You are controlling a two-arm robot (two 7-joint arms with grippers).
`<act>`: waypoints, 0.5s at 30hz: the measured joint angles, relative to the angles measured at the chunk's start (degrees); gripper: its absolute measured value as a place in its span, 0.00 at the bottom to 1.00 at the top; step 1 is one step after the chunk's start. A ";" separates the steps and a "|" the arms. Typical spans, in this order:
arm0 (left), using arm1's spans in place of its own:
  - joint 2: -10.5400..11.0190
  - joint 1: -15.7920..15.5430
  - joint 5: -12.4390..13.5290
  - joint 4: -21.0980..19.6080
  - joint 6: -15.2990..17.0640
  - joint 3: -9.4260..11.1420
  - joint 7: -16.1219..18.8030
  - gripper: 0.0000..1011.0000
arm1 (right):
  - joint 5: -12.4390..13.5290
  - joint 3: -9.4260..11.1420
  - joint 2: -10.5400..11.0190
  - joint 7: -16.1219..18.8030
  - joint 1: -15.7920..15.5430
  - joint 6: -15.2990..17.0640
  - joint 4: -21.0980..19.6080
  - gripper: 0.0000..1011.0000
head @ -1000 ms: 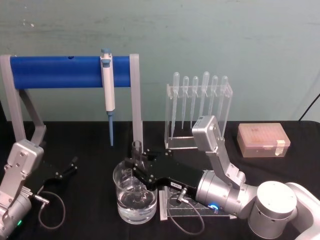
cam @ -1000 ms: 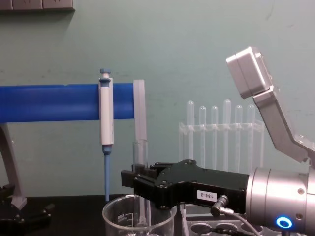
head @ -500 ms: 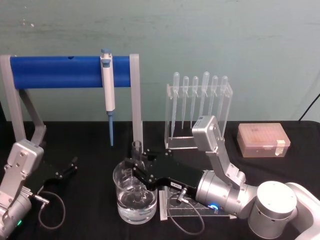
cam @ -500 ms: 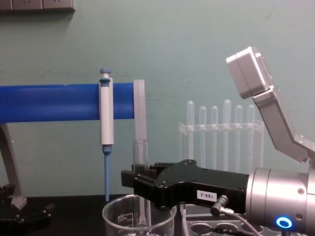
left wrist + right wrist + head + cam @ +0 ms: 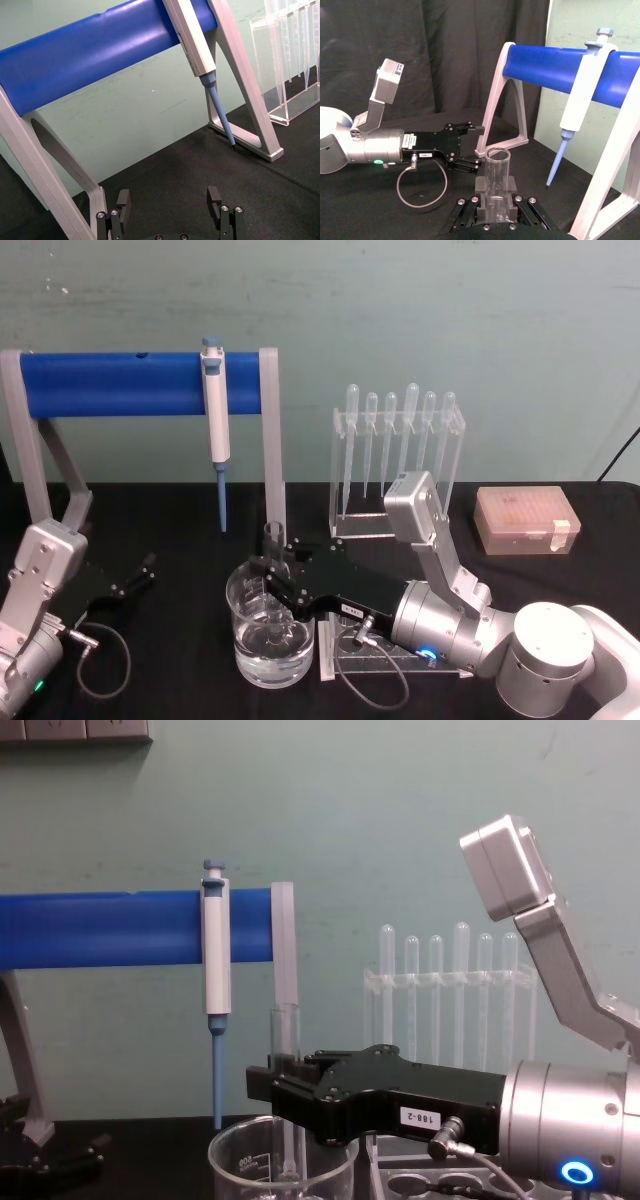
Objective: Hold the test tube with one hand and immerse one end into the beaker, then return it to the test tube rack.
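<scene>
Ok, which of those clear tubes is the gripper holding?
The wide open-rimmed test tube, upright in the shut jaws of the right gripper, reaching into the beaker. The thinner bulb-topped pipettes hang in their rack behind. The left gripper sits idle.

Nothing visibly changes: the right gripper keeps gripping the tube upright in the beaker.

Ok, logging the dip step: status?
Right gripper shut on test tube, lower end inside beaker. Left gripper open, parked left. Nothing blocking.
</scene>
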 joint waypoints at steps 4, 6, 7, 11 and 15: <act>0.00 0.00 0.00 0.00 0.00 0.00 0.00 0.99 | 0.00 0.00 0.00 0.00 0.00 0.00 0.00 0.22; 0.00 0.00 0.00 0.00 0.00 0.00 0.00 0.99 | 0.00 0.00 0.00 0.00 0.00 0.00 0.00 0.22; 0.00 0.00 0.00 0.00 0.00 0.00 0.00 0.99 | 0.00 0.00 0.00 0.00 0.00 0.00 0.00 0.22; 0.00 0.00 0.00 0.00 0.00 0.00 0.00 0.99 | 0.00 0.00 0.00 0.00 0.00 0.00 0.00 0.22; 0.00 0.00 0.00 0.00 0.00 0.00 0.00 0.99 | 0.00 0.00 0.00 0.00 0.00 0.00 0.00 0.22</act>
